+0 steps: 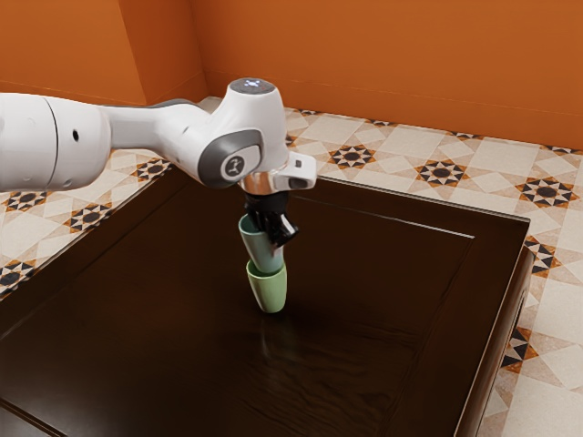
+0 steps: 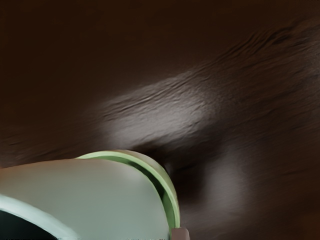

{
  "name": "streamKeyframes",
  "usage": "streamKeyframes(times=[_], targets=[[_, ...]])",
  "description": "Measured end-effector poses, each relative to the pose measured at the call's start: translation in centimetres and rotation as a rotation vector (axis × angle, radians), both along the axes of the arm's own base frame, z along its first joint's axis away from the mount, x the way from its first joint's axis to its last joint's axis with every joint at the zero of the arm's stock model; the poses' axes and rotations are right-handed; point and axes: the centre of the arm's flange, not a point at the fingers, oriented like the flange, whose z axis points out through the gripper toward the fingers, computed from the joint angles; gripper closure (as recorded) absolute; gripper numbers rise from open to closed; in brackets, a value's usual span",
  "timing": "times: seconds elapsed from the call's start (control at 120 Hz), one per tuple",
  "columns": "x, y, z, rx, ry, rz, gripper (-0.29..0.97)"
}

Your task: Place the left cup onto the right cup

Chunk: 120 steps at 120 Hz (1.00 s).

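Closest up is the smooth grey-teal cup point(image 2: 75, 200), pinched at its rim wall by the black two-finger gripper point(image 1: 271, 226), fingers nearly closed. Its base sits nested inside the light green cup point(image 1: 271, 289) on the dark wooden table point(image 1: 392, 309), both leaning a bit. Probably light, rigid and kinda slippery, so the rim seems the right place to grab it. Can't see anything else inside either cup.

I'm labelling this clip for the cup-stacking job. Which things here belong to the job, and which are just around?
Part of the job:
- blue-green cup, gripped at its rim
- light green cup, with the blue-green cup sitting in it
- hand

Just around:
- dark wooden table
- tiled floor
- orange wall
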Motion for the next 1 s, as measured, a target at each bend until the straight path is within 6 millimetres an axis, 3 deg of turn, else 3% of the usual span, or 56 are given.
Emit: streamKeyframes(times=[0.183,0.475,0.65,0.833,1.0], targets=[[0.2,0.6,-0.7,0.003,0.010,0.012,0.76],[0.2,0.4,-1.1,-0.001,0.019,0.008,0.47],[0.1,0.2,-0.9,-0.001,0.017,0.003,0.36],[-0.2,-0.7,0.2,-0.002,0.003,-0.011,0.31],[-1.1,-2.1,3.3,-0.001,-0.038,-0.029,0.29]])
